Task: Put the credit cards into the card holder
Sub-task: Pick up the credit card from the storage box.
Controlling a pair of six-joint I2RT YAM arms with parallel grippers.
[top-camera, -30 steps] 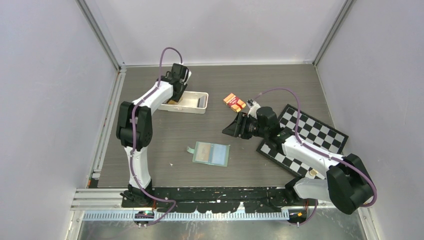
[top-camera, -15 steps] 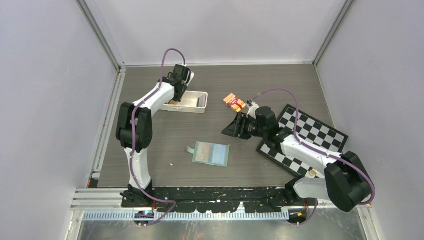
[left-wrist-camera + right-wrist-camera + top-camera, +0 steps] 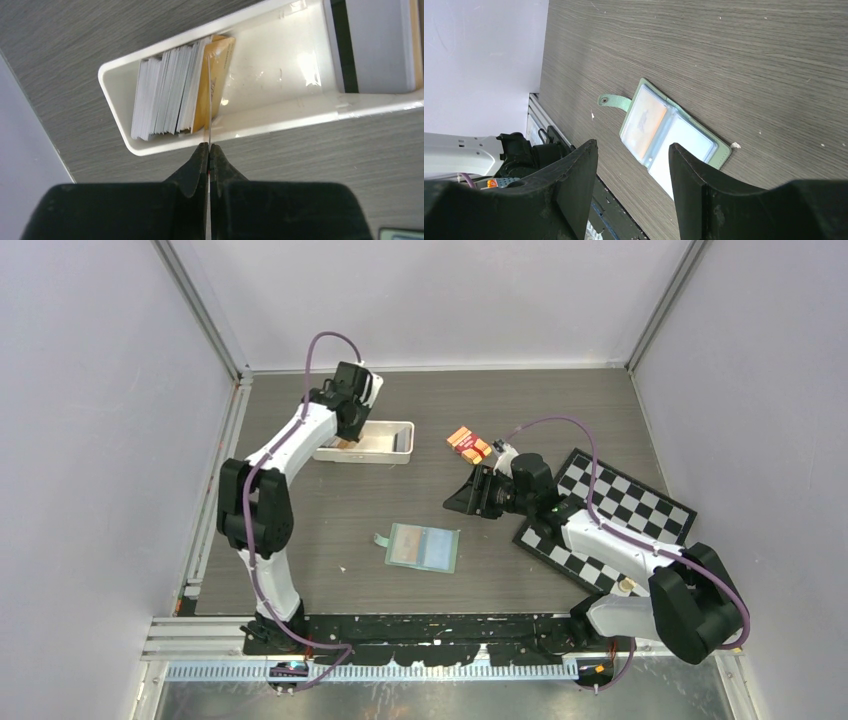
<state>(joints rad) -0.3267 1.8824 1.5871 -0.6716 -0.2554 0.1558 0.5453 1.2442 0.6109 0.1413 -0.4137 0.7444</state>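
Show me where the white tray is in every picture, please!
Top external: the white tray lies upper left of the middle, at the tip of the left arm.
Left wrist: it fills the upper part, credit cards standing in its left end, the left gripper pinching one just below it.
Right wrist: not in it.
Shared landmark: the dark wood-grain table shows in all three.

Left arm reaching far, right arm low at centre-right.
My left end effector (image 3: 209, 146) points down, pinched shut on one credit card (image 3: 209, 107); my right end effector (image 3: 634, 150) hangs open, aimed left.
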